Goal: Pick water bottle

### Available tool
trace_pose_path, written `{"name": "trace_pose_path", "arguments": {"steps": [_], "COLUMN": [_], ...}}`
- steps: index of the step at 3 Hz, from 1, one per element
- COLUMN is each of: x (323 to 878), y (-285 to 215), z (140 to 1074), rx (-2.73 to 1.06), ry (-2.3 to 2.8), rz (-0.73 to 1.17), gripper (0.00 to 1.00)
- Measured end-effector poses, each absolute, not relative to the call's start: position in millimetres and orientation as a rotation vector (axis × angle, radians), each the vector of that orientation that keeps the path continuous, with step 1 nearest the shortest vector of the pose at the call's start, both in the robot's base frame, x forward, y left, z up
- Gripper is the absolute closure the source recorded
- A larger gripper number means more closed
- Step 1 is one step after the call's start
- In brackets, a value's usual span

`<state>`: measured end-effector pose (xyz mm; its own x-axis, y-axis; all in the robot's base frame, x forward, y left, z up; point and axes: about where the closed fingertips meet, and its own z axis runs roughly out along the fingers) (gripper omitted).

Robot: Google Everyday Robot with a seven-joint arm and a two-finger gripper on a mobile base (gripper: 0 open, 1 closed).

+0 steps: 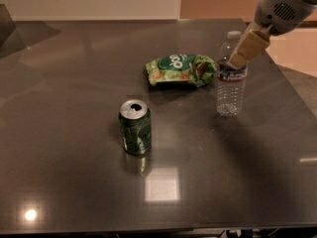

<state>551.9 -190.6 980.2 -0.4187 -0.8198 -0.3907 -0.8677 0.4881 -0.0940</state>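
The water bottle [229, 83] is small, clear and ribbed, with a white cap and a dark label band. It stands upright on the dark table [74, 83] at the right, just right of a green chip bag. My gripper [238, 57] reaches down from the upper right. Its tan pad lies across the bottle's shoulder, just under the cap, and touches it or is very close to it. The bottle's base rests on the table.
A green soda can [134, 127] stands upright and opened left of centre. A green chip bag [180, 69] lies behind it, close to the bottle's left side. The table's right edge [297, 103] runs near the bottle.
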Motion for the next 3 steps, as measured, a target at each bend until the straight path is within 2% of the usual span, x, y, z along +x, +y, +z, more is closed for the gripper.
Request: {"name": "trace_pose_path", "arguments": {"steps": [3], "x": [569.9], "y": [-128.9], "z": [1055.2], "rx": [-1.547], "ry": [2.191], "rz": [0.066], "gripper": [1.00]}}
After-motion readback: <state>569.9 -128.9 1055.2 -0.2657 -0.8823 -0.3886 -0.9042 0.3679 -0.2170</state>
